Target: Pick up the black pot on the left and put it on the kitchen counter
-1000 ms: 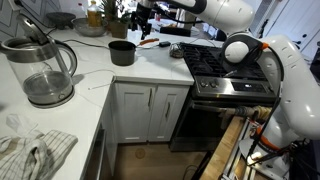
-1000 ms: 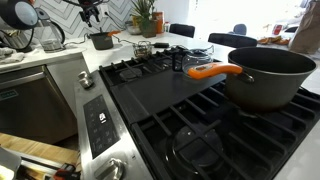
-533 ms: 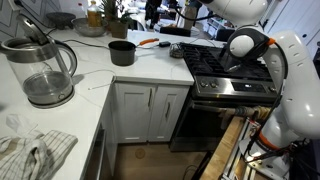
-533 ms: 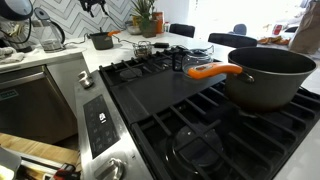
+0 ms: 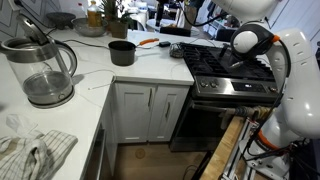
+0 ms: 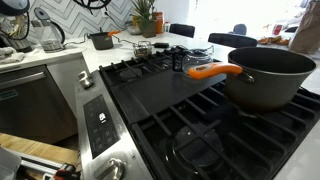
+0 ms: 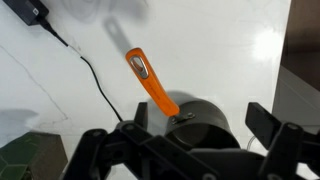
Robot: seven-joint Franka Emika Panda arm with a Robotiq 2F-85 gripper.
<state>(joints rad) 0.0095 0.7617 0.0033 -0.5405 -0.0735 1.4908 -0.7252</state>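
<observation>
- On the kitchen counter [image 5: 140, 68], toward its back, the black pot [image 5: 122, 52] stands upright. It is well apart from the glass kettle [image 5: 40, 70] and off the gas stove [image 5: 225, 65]. An exterior view from the stove side shows the same: the black pot [image 6: 101, 41] on white counter, far behind the large grey pot [image 6: 270, 75].
- Wrist view: the gripper [image 7: 182, 140] has its fingers spread wide with nothing between them, so it is empty. It hangs over the white surface.
- Under it there is a dark round vessel [image 7: 205, 122] with an orange handle [image 7: 150, 80] running up and to the left, half hidden by the gripper body. This is the black pot. A black cable [image 7: 95, 85] crosses the counter beside it.
- In an exterior view an orange handle [image 5: 148, 42] shows between the black pot and the stove. It joins the pot.
- Handling, my read: a small rigid metal pot, likely light. Its contents are not visible, so allow for some weight. It won't deform or break. The matte finish is smooth enough to slip in a weak pinch.
- Best hold, my read: pinch the straight wall at the rim, one finger inside and one outside, coming straight down. Avoid gripping across the whole body. Keep it level while it is carried.
- Task state, my read: the pot is already on the counter and out of the gripper, so the placing looks done.
</observation>
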